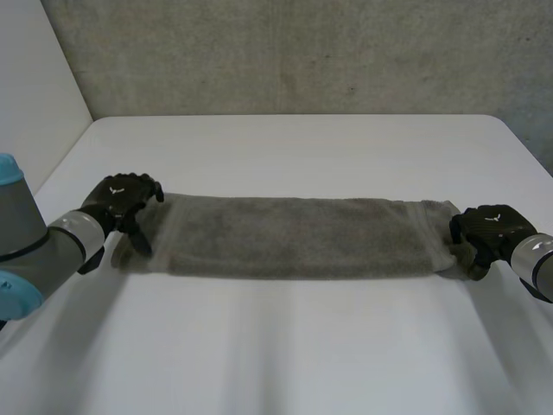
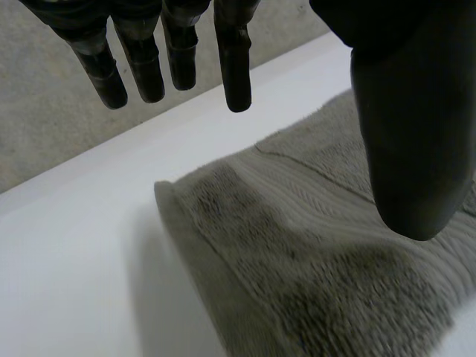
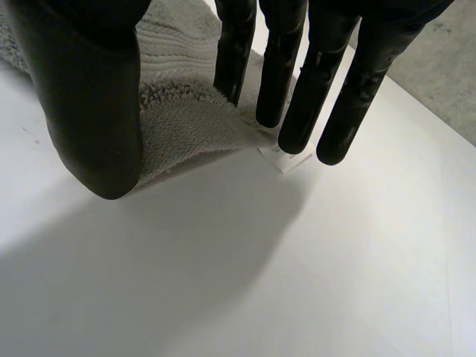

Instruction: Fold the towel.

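A: Status, near side first?
B: The near strip of the counter (image 1: 285,354) is plain white. The left arm (image 1: 34,251) comes in at the near left corner and the right arm (image 1: 537,264) at the right edge.
A: left hand?
B: The left hand (image 1: 121,201) is over the towel's left end, toward the counter's left edge. In the wrist view its fingers (image 2: 236,67) are straight, spread well away from the thumb (image 2: 413,134), and have hold of nothing. The thumb hangs above the cloth and the fingertips sit past its far long edge. I can't tell if anything touches.
A: right hand?
B: The right hand (image 1: 486,229) is at the towel's right end, close to the counter's right edge. Its fingers (image 3: 297,97) are straight too, with the tips at the towel's corner, just beside a small white label (image 3: 286,158). The thumb stands apart on the other side, over the cloth, and nothing is pinched.
A: Towel position?
B: The towel (image 1: 294,235) is grey and lies flat as a long narrow strip across the middle of the counter. It runs parallel to the near edge, one end toward each side edge.
A: Beyond it?
B: More white counter up to the far edge, then a rough grey wall (image 1: 302,52).
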Controlling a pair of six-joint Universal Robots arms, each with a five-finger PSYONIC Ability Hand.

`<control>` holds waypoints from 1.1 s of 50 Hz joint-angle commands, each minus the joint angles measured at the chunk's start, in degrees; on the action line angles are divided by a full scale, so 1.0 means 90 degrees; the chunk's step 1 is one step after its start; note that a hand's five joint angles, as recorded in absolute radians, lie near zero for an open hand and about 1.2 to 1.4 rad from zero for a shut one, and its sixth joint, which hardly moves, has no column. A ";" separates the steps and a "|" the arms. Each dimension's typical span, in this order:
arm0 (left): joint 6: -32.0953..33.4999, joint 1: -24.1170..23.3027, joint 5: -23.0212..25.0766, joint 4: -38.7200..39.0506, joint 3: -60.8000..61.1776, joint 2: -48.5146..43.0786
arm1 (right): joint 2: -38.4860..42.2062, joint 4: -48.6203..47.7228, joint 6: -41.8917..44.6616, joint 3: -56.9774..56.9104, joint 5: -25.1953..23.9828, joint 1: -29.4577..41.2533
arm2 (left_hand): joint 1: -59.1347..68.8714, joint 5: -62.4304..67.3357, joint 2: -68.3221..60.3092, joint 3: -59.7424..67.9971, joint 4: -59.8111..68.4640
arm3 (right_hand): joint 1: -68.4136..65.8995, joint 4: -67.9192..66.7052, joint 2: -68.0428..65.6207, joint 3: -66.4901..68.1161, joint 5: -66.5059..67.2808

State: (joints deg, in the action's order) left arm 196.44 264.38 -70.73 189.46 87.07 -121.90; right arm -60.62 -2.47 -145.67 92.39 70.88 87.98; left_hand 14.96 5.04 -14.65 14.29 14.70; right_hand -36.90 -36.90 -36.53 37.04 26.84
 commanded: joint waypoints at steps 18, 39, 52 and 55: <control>0.1581 0.0038 -0.0051 0.0384 0.0599 -0.0118 | -0.0266 0.0245 -0.1090 0.0106 0.0035 0.0039 | 0.1005 0.0997 -0.1040 0.1080 0.1034 | 0.1802 0.1802 0.1761 -0.1818 -0.1796; 0.1454 0.0195 -0.0090 0.0374 0.0638 -0.0039 | -0.0051 0.0147 -0.0973 -0.0216 0.0084 0.0020 | 0.1622 0.1614 -0.1657 0.1697 0.1651 | -0.4789 -0.4789 -0.4830 0.4773 0.4795; -0.0253 0.0214 -0.0022 0.0092 0.0804 0.1180 | -0.0218 0.0829 0.0627 -0.1229 0.0094 -0.1698 | -0.0509 -0.0517 0.0474 -0.0434 -0.0480 | -0.4789 -0.4789 -0.4830 0.4773 0.4795; -0.0527 0.0253 -0.0003 -0.0055 0.0795 0.1424 | -0.0178 0.1258 0.0687 -0.1756 0.0094 -0.1631 | -0.0509 -0.0517 0.0474 -0.0434 -0.0480 | -0.4789 -0.4789 -0.4830 0.4773 0.4795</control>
State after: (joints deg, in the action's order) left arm 197.52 266.09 -71.07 191.06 94.17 -113.51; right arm -62.70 2.35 -144.26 84.63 71.71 75.10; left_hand 14.42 2.80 -13.90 13.69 13.97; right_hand -75.36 -76.55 -74.58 76.42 66.14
